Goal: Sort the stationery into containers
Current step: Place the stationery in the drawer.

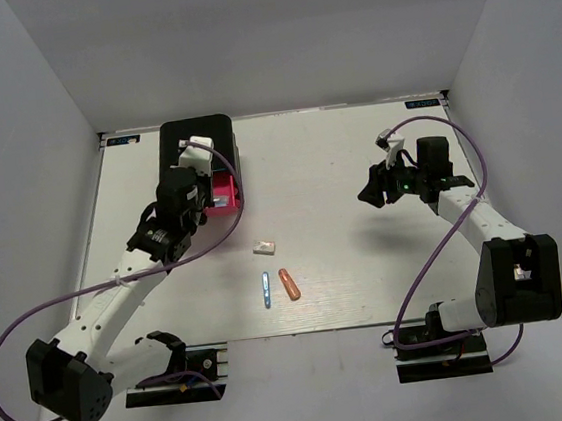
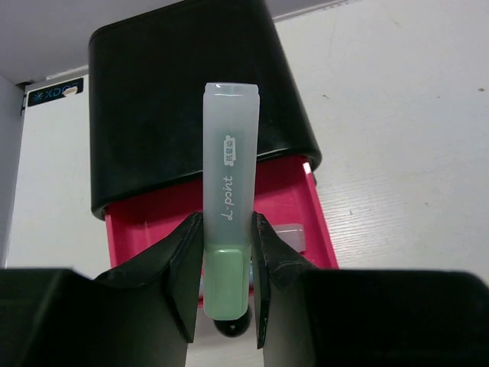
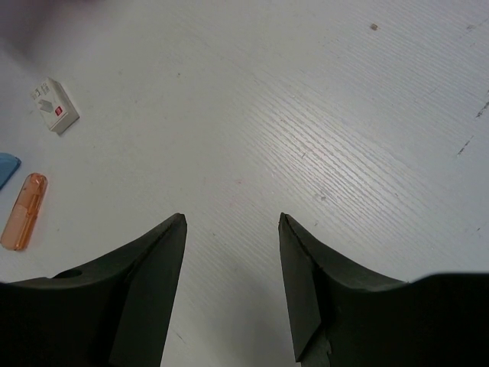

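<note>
Green-tipped clear marker (image 2: 229, 176) sits clamped in our left pincer (image 2: 226, 229) above the open pink drawer (image 2: 153, 222); next we should lower and release it inside. Eraser (image 3: 55, 105), blue pen (image 1: 266, 290) and orange marker (image 3: 23, 211) lie on the bench (image 3: 306, 115); our right pincer (image 3: 231, 222) hangs wide, empty.

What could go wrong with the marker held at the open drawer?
1. The left gripper pinches the marker only at its green end, so it might tilt or slip.
2. The drawer is only partly out of the box; the marker might strike the box or land on the rim.
</note>
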Robot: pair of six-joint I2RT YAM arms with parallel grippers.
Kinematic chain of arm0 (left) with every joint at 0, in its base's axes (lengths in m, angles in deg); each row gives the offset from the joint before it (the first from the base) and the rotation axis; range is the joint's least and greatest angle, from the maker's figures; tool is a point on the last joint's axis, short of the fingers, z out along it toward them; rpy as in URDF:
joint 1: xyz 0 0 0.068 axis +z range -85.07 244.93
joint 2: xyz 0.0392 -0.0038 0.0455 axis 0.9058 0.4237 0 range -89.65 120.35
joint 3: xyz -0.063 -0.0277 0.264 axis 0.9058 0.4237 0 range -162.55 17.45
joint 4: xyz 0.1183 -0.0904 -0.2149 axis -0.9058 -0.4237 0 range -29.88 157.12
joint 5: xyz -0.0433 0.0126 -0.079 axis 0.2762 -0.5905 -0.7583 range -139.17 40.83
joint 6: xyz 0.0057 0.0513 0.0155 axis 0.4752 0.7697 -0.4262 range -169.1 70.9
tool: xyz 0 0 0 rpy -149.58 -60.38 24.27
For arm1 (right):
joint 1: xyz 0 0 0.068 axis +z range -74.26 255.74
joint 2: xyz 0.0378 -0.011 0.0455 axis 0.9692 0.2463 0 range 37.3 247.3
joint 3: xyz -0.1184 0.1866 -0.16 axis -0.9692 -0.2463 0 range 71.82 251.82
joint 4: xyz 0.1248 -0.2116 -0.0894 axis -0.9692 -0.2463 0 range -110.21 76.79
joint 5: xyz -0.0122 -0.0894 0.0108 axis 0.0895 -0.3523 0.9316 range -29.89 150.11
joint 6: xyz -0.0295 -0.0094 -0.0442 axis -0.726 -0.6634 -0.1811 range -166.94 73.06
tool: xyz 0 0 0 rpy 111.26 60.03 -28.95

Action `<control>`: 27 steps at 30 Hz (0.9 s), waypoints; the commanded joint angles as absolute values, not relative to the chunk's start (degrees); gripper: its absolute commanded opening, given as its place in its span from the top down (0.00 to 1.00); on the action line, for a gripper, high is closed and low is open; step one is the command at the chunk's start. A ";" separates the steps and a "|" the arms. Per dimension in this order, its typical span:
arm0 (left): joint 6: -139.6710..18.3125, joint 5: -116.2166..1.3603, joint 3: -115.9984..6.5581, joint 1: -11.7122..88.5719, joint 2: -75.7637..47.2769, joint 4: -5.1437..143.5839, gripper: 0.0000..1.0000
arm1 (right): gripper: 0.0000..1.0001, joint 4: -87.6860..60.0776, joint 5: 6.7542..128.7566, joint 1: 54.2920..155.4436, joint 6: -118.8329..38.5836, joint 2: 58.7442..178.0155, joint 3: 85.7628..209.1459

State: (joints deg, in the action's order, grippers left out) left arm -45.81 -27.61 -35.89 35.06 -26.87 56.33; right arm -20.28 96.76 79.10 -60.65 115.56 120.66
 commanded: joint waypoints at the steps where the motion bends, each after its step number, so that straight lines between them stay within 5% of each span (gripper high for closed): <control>1: -45.41 -28.86 -38.19 36.89 -26.81 57.54 0.84 | 0.42 -18.40 98.26 78.73 -61.44 113.94 119.20; 11: -30.13 -43.15 -31.33 40.06 -31.64 65.97 0.94 | 0.42 -17.78 99.13 78.82 -61.97 114.29 118.49; 27: -20.71 -51.28 -28.17 46.64 -28.13 65.53 0.92 | 0.42 -16.64 99.75 78.38 -61.97 113.94 117.70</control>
